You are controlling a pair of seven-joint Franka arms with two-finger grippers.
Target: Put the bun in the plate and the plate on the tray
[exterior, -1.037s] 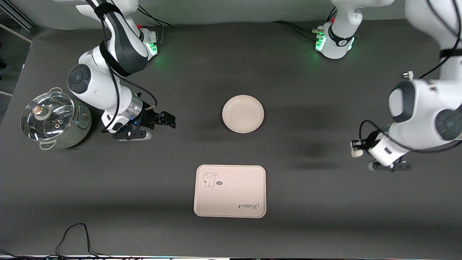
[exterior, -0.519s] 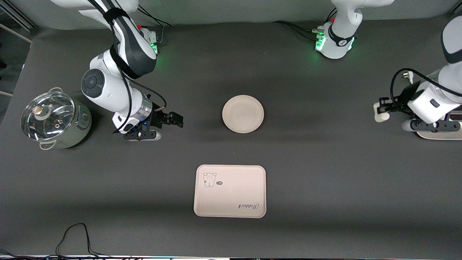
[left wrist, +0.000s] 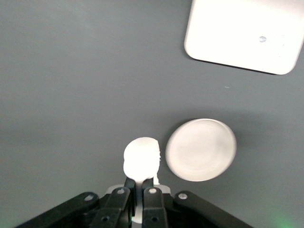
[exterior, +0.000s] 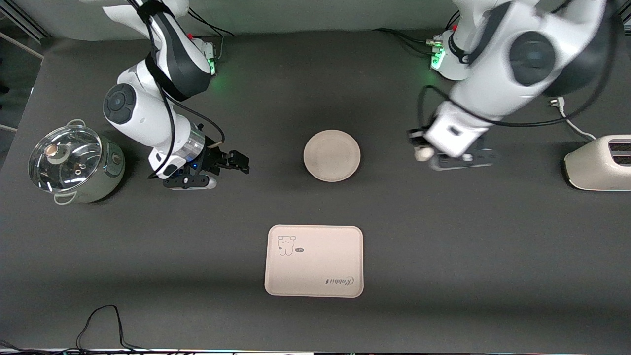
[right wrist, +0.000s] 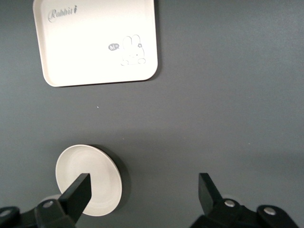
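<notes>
Neither step is finished, as I judge it: the round cream-beige shallow plate (exterior: 332, 156) lies bare on the dark table; the pale pinkish-cream rectangular tray (exterior: 314, 261) with its cartoon animal and "Rabbit" script lies apart from the plate, nearer the front camera, long axis along the table's length, and empty; the small smooth white half-round bun (exterior: 421, 154) is pinched in the left gripper (exterior: 420, 148), in the air just beside the plate toward the left arm's end, its rounded end pointing away from the fingers; the right gripper (exterior: 235, 162), jaws apart and empty, waits beside the plate toward the right arm's end.
</notes>
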